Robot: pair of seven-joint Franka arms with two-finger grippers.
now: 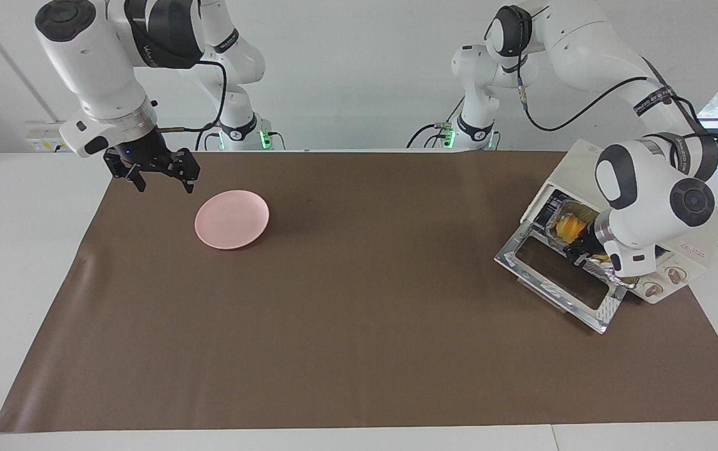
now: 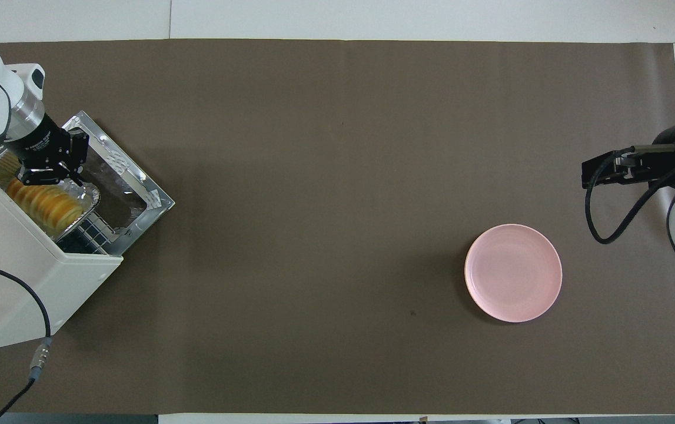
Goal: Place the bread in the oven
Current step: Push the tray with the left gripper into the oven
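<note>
Here, the left gripper (image 2: pixel 50 174) clamps the foil tray (image 2: pixel 81 197) carrying the bread (image 2: pixel 46 206) at the oven (image 1: pixel 697 250) mouth.

Tray sits partly on the rack above the dropped door (image 1: pixel 559 275); best pushed in level and straight; right gripper (image 1: pixel 161 178) waits open near the pink plate (image 1: pixel 231 219).

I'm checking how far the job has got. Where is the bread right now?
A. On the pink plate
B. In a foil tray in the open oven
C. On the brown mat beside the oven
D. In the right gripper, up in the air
B: the bread lies in the foil tray at the mouth of the oven, whose door hangs open; the pink plate holds nothing.
</note>
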